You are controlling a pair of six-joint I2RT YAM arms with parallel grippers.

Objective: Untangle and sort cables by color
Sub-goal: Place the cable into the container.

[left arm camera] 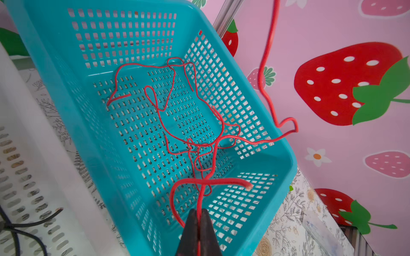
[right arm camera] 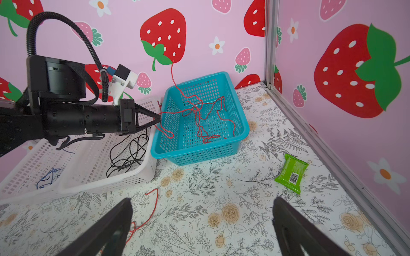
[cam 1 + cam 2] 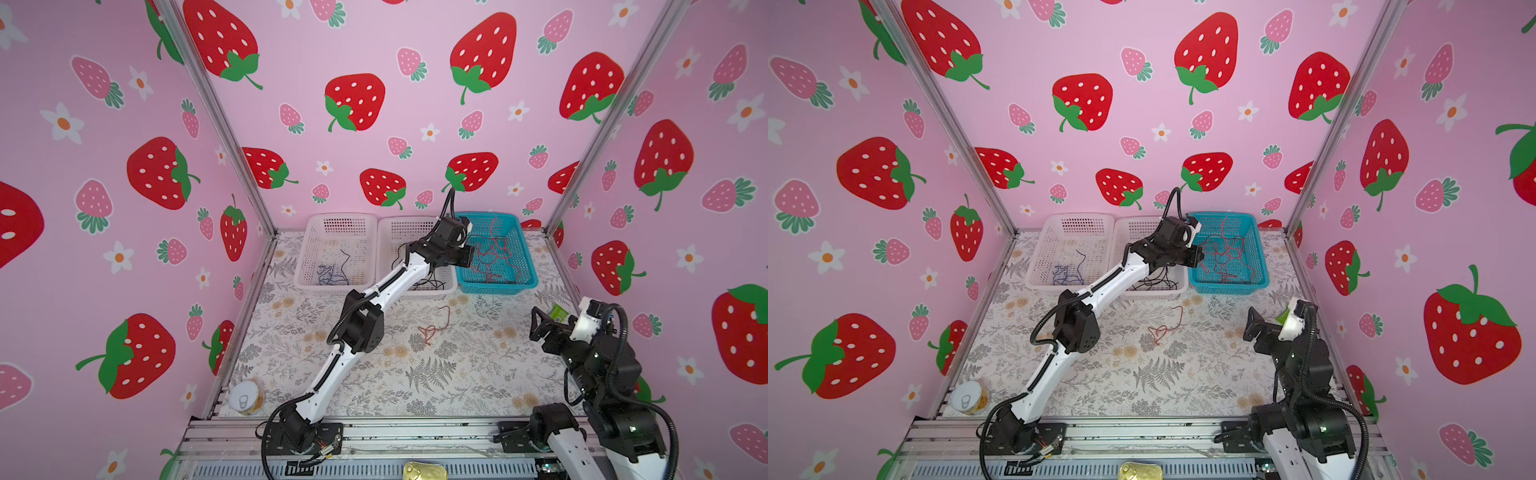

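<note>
One red cable (image 1: 201, 199) is pinched tight in the left gripper (image 1: 199, 212) over the blue basket (image 3: 498, 286), right of centre in a top view. I'd lower it well inside before letting go. The right gripper (image 2: 202, 200) hangs wide open; a loose cable (image 3: 434, 328) lies below the basket.

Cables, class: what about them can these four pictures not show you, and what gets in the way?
Black cables: in both top views the left arm covers much of their basket.
Blue cables: too small in a top view to count.
Left gripper, shut on a red cable: cut by the left wrist view's edge.
Loose red cable: partly behind the right gripper, right wrist view.
</note>
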